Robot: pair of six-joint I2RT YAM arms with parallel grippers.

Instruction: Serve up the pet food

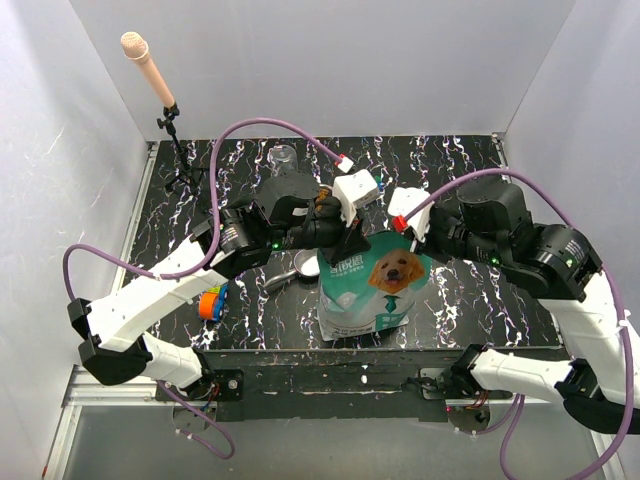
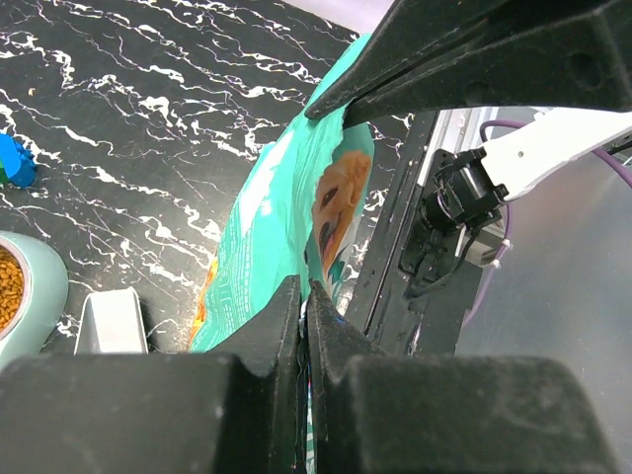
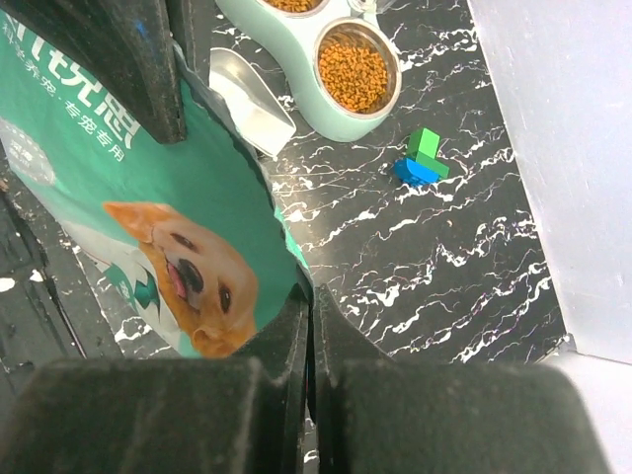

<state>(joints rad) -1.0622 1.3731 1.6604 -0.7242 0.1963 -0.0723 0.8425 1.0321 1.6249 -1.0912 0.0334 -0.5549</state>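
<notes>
The teal-and-white bag with a golden dog (image 1: pixel 372 285) stands upright near the table's front edge. My left gripper (image 1: pixel 345 240) is shut on the left part of its top edge, and the left wrist view shows the jaws (image 2: pixel 304 296) pinching the thin film of the bag (image 2: pixel 262 227). My right gripper (image 1: pixel 405 235) is shut on the right part of the same edge (image 3: pixel 309 301). The pet food (image 3: pixel 355 74), orange-brown kibble, fills both cups of a pale green double bowl (image 3: pixel 296 49), and shows again at the left wrist view's left edge (image 2: pixel 8 286).
A metal scoop (image 3: pixel 252 99) lies on the table between the bowl and the bag, also visible as the scoop (image 1: pixel 290 272). Green and blue blocks (image 3: pixel 423 158) sit beyond the bowl. A microphone stand (image 1: pixel 165 110) and a clear glass (image 1: pixel 283 158) stand at the back.
</notes>
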